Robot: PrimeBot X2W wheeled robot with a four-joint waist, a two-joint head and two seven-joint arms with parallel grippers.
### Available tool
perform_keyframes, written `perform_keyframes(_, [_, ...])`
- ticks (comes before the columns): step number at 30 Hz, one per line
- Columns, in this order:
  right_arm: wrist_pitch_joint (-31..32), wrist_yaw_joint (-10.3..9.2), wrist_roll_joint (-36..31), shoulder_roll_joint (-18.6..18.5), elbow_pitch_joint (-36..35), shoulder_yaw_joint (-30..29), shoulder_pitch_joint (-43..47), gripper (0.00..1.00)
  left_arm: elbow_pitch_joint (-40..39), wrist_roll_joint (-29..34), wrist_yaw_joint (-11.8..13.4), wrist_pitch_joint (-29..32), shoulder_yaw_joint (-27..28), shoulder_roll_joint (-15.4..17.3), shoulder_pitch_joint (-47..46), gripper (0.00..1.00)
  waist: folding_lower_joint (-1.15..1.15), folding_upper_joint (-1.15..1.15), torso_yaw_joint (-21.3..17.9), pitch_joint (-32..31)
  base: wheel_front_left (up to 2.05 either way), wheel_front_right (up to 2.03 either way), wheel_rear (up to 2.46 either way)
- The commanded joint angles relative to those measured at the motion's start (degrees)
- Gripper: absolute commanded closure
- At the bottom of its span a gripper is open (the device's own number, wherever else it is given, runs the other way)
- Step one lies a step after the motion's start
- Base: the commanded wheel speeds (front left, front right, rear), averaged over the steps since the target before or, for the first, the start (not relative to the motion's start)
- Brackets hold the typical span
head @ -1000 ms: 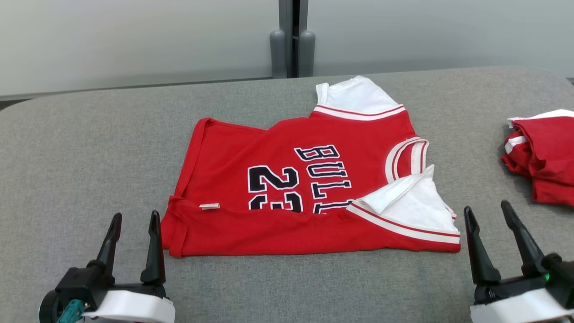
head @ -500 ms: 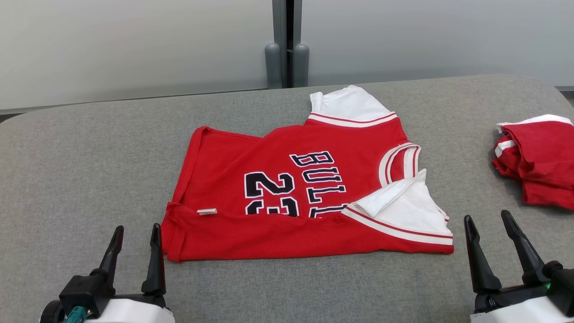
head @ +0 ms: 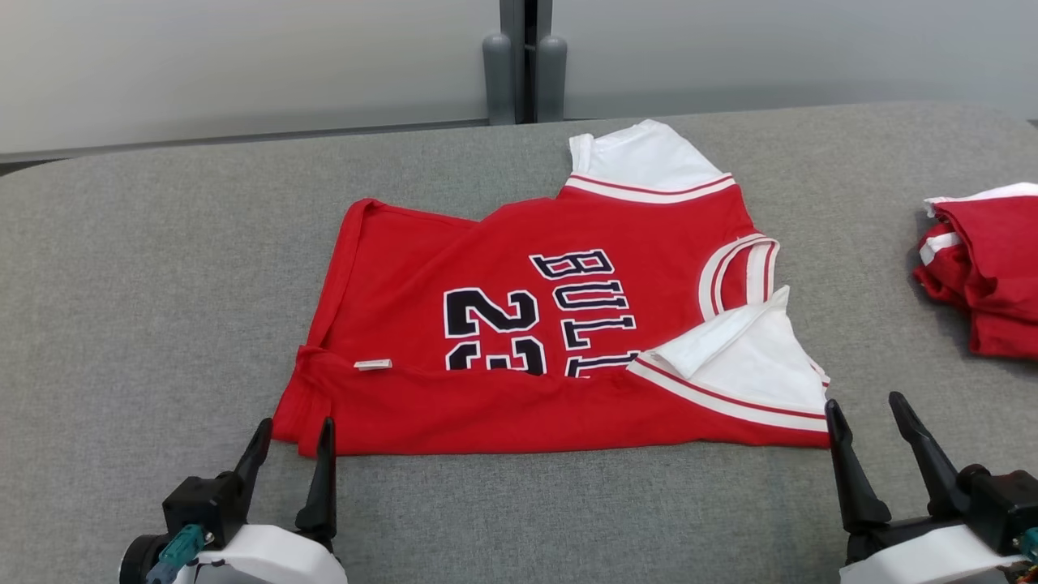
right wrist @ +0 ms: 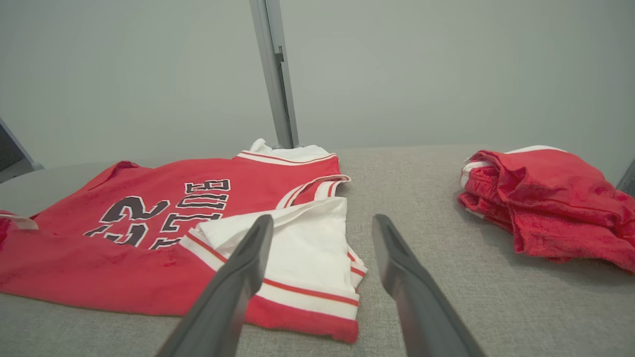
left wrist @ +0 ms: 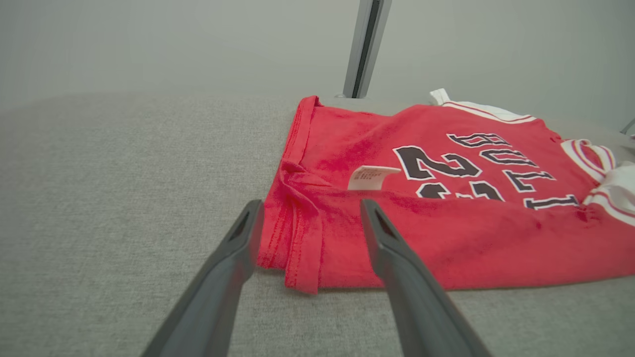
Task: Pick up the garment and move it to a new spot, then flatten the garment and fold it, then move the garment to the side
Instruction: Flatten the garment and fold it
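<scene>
The near edge of the garment (head: 519, 324) is folded back over itself, so the lower half of the dark number and lettering is covered, and a second red and white bundle (head: 985, 276) is cut off by the right edge of my head view. The garment is a soft red jersey knit with white sleeves, striped trim and a small white label (head: 372, 365). It lies roughly flat in the middle of the grey woven pad (head: 146, 284). Compared with a second ago, my left gripper (head: 295, 423) has come in to the garment's near left corner. Its fingers are spread wide and straddle the doubled hem, though I can't quite tell whether they touch the cloth. My right gripper (head: 864, 400), just as wide and holding nothing, sits beside the near right sleeve corner. The camera has also shifted slightly.
</scene>
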Motion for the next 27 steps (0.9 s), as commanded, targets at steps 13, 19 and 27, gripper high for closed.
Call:
perform_keyframes(13, [-2.0,-0.01,3.6,-0.8,21.2,4.9,-11.1,0.1,12.4,-3.6,-2.1,1.9,0.1,-0.2,-7.3,0.45,0.0,0.0,0.8,7.2,0.0,0.0,0.0])
perform_keyframes(19, [-3.2,-0.08,5.9,-1.5,24.7,6.6,-13.3,1.0,13.1,-3.8,-3.1,0.4,-0.5,-0.1,-8.6,1.0,0.0,0.0,0.9,7.5,0.0,0.0,0.0])
perform_keyframes(27, [-3.6,-0.08,8.1,-2.3,21.5,6.5,-9.5,1.0,9.1,-5.0,-3.1,0.2,0.8,1.5,-5.6,1.0,0.0,0.0,1.9,4.6,0.0,0.0,0.0])
